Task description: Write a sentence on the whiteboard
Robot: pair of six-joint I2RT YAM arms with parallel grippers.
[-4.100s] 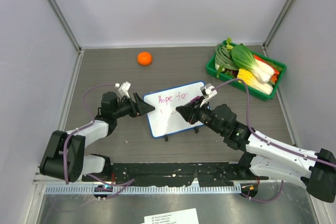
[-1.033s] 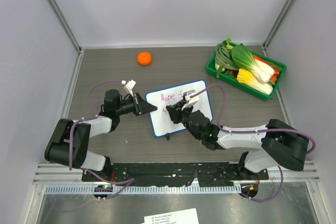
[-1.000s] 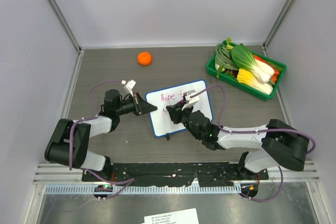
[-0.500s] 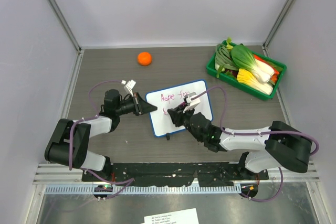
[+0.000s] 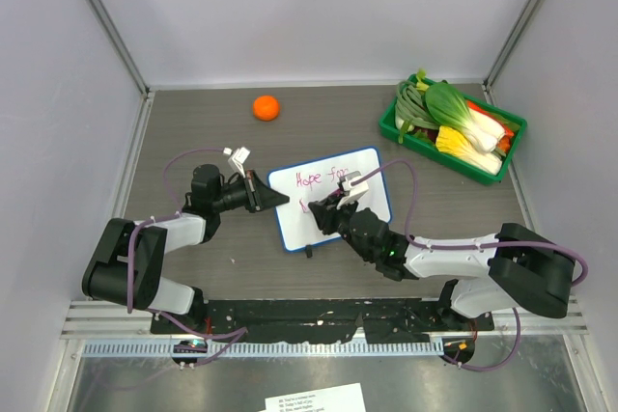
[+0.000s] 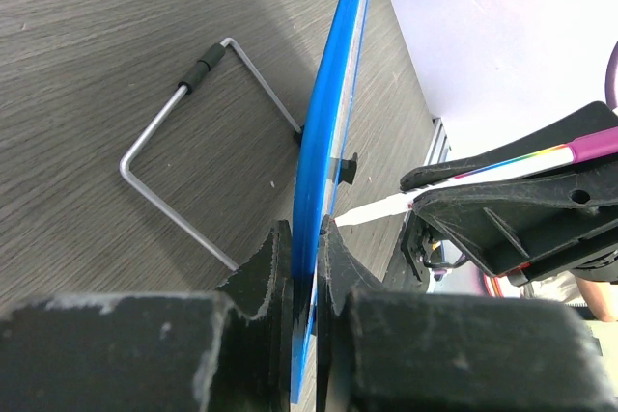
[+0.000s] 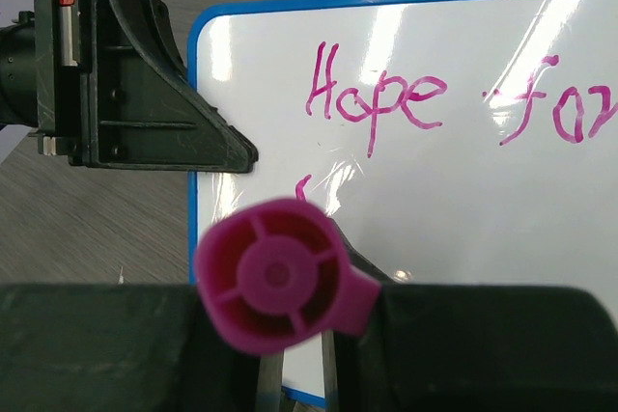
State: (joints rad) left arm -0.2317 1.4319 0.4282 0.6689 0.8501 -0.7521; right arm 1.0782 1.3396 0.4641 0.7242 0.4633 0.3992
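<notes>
Bright, even light from above, with only faint, soft shadows on the bench (image 5: 319,118) around the whiteboard (image 5: 333,198). In the right wrist view, 3 white glare streaks cross the whiteboard's upper half. The pink marker (image 7: 280,277) in front of it looms large and soft-focused. In the left wrist view, the left tool (image 6: 304,238) below the whiteboard's edge is blurred.

Left gripper (image 5: 278,198), arm stretched low, clamps the whiteboard (image 5: 293,231) by its edge. Right gripper (image 5: 317,211), forearm reaching leftward, grips a marker (image 7: 280,277).
</notes>
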